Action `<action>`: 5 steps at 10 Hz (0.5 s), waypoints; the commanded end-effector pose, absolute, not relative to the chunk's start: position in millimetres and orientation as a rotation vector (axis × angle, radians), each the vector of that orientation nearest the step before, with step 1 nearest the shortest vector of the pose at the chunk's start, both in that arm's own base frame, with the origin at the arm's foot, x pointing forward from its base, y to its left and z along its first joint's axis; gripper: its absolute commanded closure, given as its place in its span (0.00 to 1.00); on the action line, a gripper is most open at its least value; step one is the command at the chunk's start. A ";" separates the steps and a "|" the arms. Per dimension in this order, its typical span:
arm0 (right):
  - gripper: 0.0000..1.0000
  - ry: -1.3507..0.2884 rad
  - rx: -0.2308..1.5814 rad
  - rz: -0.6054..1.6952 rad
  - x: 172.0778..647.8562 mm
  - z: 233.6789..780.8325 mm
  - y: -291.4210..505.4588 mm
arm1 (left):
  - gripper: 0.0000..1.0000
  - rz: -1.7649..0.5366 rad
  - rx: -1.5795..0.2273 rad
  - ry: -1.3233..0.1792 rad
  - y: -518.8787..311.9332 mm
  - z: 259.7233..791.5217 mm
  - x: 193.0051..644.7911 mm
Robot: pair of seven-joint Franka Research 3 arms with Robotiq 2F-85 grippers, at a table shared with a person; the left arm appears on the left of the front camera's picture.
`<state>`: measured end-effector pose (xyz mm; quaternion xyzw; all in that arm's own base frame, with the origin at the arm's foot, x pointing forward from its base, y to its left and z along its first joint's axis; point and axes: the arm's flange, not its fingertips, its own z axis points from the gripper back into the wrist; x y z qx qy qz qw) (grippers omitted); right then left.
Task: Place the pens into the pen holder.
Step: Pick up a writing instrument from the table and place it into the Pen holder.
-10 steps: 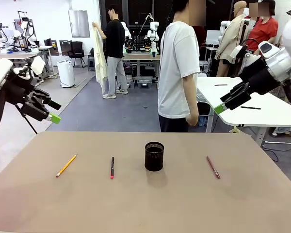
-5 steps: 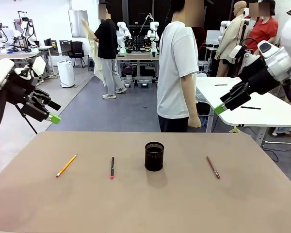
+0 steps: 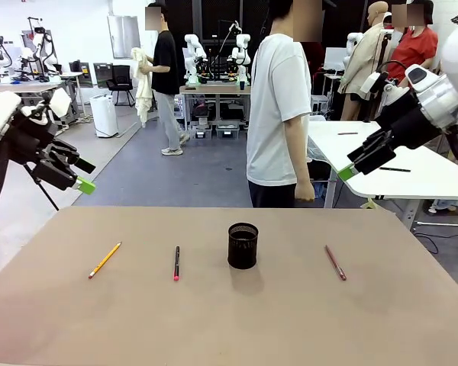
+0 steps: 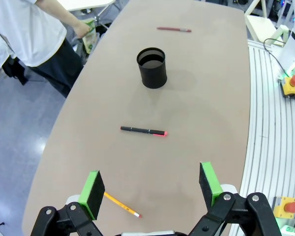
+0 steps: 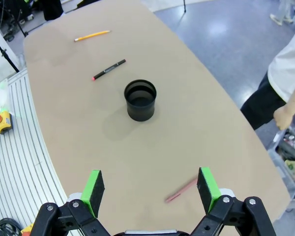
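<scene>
While the left arm (image 3: 30,137) and right arm (image 3: 424,110) are raised beside the desk (image 3: 229,328), the left jaws and right jaws are spread wide, with nothing held. The holder (image 3: 243,245) is set upright at mid-desk. The black pen (image 3: 176,263) and, farther out, the pencil (image 3: 104,260) are laid flat to its left. The dark-red pen (image 3: 335,262) is laid to its right, well apart.

Front view across table (image 3: 305,320) toward person (image 3: 278,114), wrist views high, angled down, all sharing pen holder (image 3: 243,245).
</scene>
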<state>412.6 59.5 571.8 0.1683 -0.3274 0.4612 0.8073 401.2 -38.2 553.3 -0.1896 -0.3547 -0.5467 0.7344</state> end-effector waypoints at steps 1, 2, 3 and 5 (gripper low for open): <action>0.00 -0.704 0.378 0.980 413.5 571.5 59.6 | 0.00 -1.203 -0.434 -0.791 -37.0 554.7 401.9; 0.00 -0.704 0.378 0.980 413.5 571.5 59.6 | 0.00 -1.203 -0.434 -0.791 -37.0 554.7 401.9; 0.00 -0.704 0.378 0.980 413.5 571.5 59.6 | 0.00 -1.203 -0.434 -0.791 -37.0 554.7 401.9; 0.00 -0.704 0.378 0.980 413.5 571.5 59.6 | 0.00 -1.203 -0.434 -0.791 -37.0 554.7 401.9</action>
